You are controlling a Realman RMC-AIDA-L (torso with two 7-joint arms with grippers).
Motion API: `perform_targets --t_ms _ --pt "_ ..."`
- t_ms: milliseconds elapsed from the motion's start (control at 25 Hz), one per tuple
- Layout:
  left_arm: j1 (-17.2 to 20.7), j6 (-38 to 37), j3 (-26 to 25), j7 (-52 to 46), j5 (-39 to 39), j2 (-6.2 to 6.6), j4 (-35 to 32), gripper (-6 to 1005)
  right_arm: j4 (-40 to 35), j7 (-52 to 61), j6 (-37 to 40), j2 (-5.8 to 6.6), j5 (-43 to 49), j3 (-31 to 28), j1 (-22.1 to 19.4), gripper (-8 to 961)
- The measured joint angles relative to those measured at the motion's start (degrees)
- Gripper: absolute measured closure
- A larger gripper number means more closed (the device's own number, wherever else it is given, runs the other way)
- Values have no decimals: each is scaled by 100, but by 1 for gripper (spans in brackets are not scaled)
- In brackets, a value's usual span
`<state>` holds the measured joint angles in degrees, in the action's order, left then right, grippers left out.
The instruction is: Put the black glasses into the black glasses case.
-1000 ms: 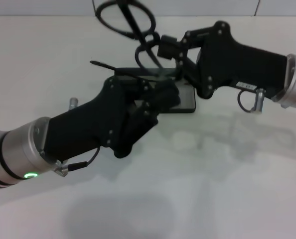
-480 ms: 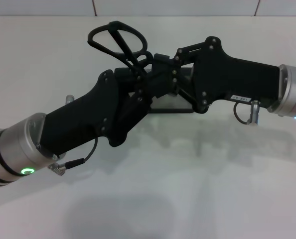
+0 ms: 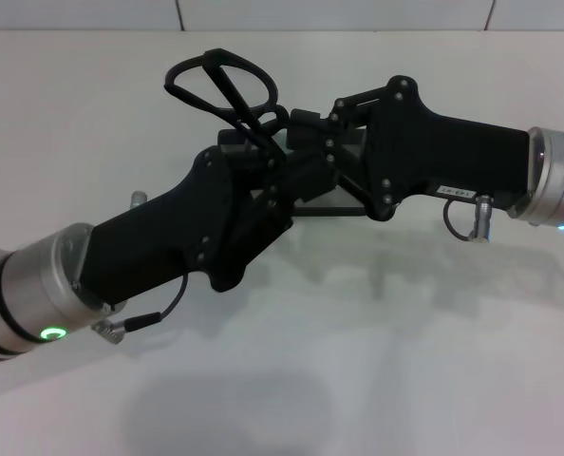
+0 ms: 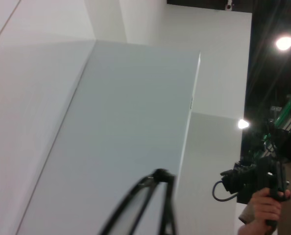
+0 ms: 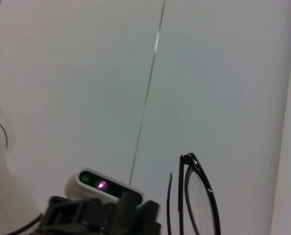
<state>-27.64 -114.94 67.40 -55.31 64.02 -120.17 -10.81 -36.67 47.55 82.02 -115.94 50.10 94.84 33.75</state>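
The black glasses (image 3: 220, 81) are held up in the air above the table, lenses a little to the left, where my two grippers meet. My right gripper (image 3: 296, 128) reaches in from the right and seems shut on the glasses' near end. My left gripper (image 3: 263, 161) comes up from the lower left and presses close against the same spot. The glasses also show in the left wrist view (image 4: 153, 205) and the right wrist view (image 5: 199, 196). The black glasses case (image 3: 344, 211) lies under both grippers; only parts of its dark rim and grey inside show.
The white table (image 3: 377, 361) stretches around the arms, with a wall seam at the back (image 3: 358, 28). The right wrist view shows the left arm's wrist camera (image 5: 106, 186) close beside the glasses.
The left gripper sank a little and is now close to the glasses and the right gripper. The right gripper moved left and down with the glasses. In the last half second little moved.
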Motion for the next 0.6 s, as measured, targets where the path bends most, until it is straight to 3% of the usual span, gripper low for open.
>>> perform_targets --t_ms 200,320,600 --pt "139 -105 8 -95 79 32 -54 912 -26 28 -187 28 9 -5 -33 926" --pt "425 -151 58 -252 172 82 -355 912 -209 160 -399 45 306 -105 -118 926" --pt "1063 -170 198 -563 124 181 -1217 912 -2102 1215 -2283 -7 2876 105 -676 926"
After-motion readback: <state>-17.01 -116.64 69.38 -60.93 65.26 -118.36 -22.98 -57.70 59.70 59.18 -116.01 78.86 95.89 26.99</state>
